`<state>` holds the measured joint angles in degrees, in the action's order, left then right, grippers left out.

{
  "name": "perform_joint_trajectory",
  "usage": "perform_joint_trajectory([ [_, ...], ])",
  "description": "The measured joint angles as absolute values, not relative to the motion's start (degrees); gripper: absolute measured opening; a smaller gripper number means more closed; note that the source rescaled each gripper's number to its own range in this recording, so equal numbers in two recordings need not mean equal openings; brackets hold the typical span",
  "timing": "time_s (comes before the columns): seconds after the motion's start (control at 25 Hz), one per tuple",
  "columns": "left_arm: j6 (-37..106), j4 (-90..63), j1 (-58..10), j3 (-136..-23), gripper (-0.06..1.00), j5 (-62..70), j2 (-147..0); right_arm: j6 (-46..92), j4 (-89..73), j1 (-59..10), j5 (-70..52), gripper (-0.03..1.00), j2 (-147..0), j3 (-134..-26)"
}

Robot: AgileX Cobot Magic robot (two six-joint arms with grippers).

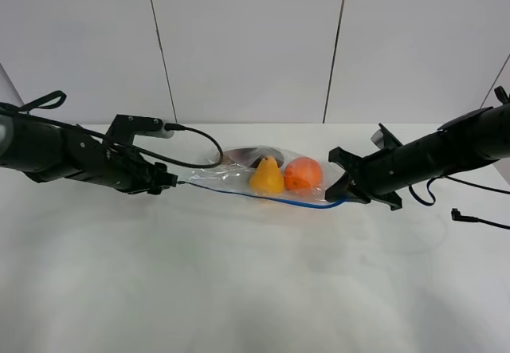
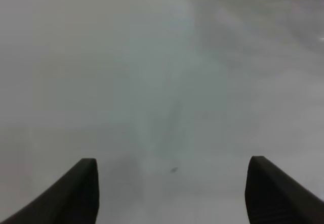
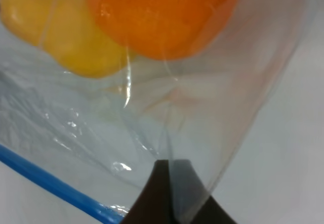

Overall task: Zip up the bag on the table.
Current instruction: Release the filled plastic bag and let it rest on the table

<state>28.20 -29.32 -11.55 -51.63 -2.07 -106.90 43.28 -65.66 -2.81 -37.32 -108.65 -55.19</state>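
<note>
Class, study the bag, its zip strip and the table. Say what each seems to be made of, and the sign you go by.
The bag: thin clear plastic film, glossy; it crinkles, glints, and the pear and orange show through. The zip strip: likely thicker plastic, opaque blue. The table: smooth matte white, no glare; its core material cannot be told.

Soft, bright light leaves faint shadows on the table point(image 1: 239, 289) (nine and three o'clock). The left wrist view is wholly blurred; the bag point(image 3: 76, 128) glints.
</note>
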Motion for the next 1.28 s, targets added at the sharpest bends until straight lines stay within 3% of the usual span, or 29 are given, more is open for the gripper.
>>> perform_joint_trajectory([
  [0.56, 27.38, -29.06, 7.81, -53.13, 0.68, 14.50, -106.80, 43.28, -64.17, -2.63, -36.98, 0.00, -108.65, -55.19],
  [0.96, 30.75, -23.18, 8.27, -52.71, 0.68, 15.47, -98.33, 43.28, -63.70, -2.63, -36.64, 0.00, -108.65, -55.19],
  [1.28, 33.27, -28.06, 8.27, -47.91, 0.68, 15.54, -85.43, 43.28, -63.09, -2.63, -37.11, 0.00, -108.65, -55.19],
])
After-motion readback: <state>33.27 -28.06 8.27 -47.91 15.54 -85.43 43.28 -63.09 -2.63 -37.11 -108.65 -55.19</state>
